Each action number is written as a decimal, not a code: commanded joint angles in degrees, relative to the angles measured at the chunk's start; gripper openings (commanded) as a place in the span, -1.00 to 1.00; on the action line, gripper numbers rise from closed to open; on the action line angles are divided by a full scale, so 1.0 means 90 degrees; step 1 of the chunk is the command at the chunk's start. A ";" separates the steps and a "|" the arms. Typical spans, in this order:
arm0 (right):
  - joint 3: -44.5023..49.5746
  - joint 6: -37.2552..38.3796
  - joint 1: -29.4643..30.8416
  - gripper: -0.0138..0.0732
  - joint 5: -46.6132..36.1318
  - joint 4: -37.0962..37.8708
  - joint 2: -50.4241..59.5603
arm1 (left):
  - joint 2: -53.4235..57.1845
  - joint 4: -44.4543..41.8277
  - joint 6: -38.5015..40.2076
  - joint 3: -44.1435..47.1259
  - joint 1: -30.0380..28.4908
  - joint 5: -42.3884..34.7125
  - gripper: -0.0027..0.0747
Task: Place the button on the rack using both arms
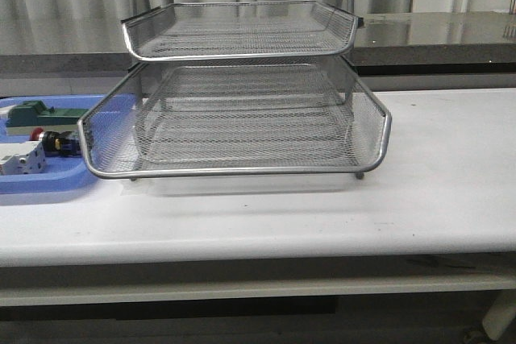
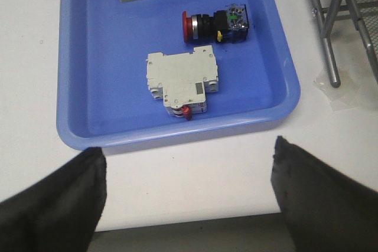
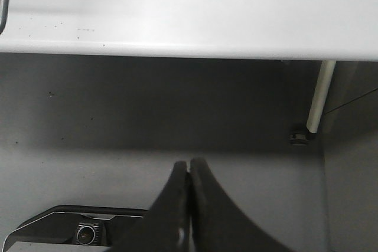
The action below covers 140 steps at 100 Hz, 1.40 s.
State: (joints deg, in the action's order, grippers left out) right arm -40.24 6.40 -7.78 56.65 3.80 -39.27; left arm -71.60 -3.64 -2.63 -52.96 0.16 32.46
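Front view, read from the left, is opened by a blue plastic tray [image 1: 48, 181] on the white bench [image 1: 435, 191], and in it the button [image 1: 55, 141] is seen lying on its side between a green block [image 1: 36, 112] and a white circuit breaker [image 1: 22, 159]. Just to the right, the rack [image 1: 242, 118] is stood on the bench, its mesh tiers bare; neither arm is caught in this view.

In the left wrist view the button [image 2: 215, 23] is shown more plainly: a red mushroom head, a dark collar, a black body with yellow and blue parts at the rear. It is judged small, light and rigid. The rounded head would probably slip between the fingers, so a hold across the flat sides of the black body is judged best, clear of the rear terminals. Since it lies on its side, it may roll when touched.

The left gripper [image 2: 189, 199] is held wide open above the near rim of the tray, well short of the button. The right gripper [image 3: 189, 205] is pressed closed on nothing, out past the bench edge.

No brand, label or legible writing can be made out on any item.
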 commanded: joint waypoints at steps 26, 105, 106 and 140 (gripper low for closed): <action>-0.0224 -0.0012 -0.0013 -0.85 -0.0289 0.0083 0.0011 | -0.0178 0.0192 -0.0244 -0.0607 0.0002 -0.0413 0.60; -0.0224 -0.0012 -0.0013 -0.85 -0.0289 0.0083 0.0011 | -0.3944 0.1151 -0.4983 -0.5009 0.0002 0.2018 0.60; -0.0224 -0.0012 -0.0013 -0.85 -0.0289 0.0083 0.0011 | -0.3967 0.1151 -0.4995 -0.5031 0.0002 0.2018 0.60; -0.0224 -0.0012 -0.0013 -0.85 -0.0289 0.0083 0.0011 | -0.4847 0.1151 -0.5508 -0.5713 0.0002 0.2085 0.60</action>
State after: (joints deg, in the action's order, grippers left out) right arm -40.37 6.53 -7.78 56.78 3.80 -39.27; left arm -117.35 5.49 -50.85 -101.94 0.16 53.07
